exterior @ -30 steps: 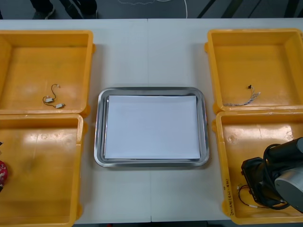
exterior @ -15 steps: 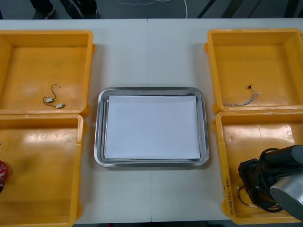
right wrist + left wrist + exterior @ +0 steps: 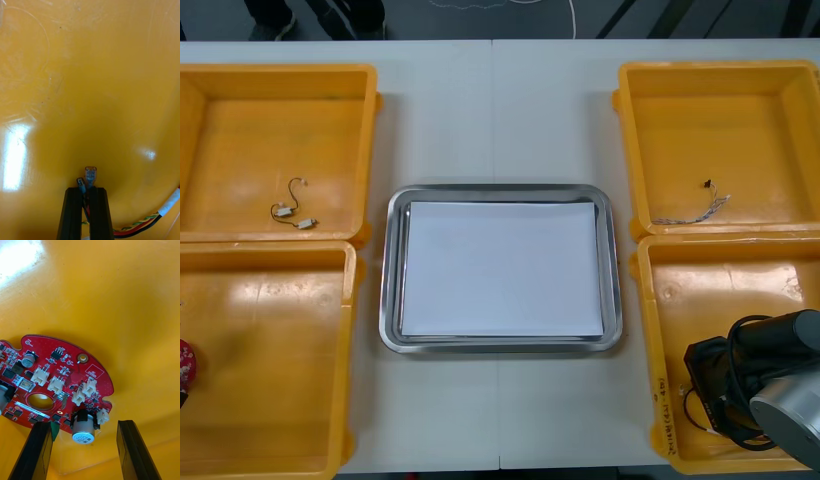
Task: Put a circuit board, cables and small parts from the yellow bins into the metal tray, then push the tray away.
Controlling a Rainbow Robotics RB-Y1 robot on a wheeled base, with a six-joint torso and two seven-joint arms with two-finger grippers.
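Observation:
In the near right yellow bin (image 3: 780, 270) my right gripper (image 3: 717, 402) hangs low over the floor. In the right wrist view my right gripper (image 3: 85, 192) is shut on the red and yellow cable (image 3: 139, 226), near its two blue connectors (image 3: 88, 177), which stick out past the fingertips. In the left wrist view my left gripper (image 3: 83, 423) stands open just above the orange bin floor. The round red circuit board (image 3: 56, 384) lies flat just beyond its fingers (image 3: 40, 450). The board's edge (image 3: 185, 362) shows in the near left bin. The metal tray (image 3: 392, 300), white inside, sits between the bins.
The far left bin (image 3: 240, 90) holds a small cable with metal parts (image 3: 290, 210). A thin twisted cable (image 3: 698, 208) lies in the far right bin (image 3: 780, 110). Bare table lies beyond and in front of the tray.
My right gripper has stayed low in the near right bin, and its fingers have come together on the red and yellow cable. The left arm has stayed still.

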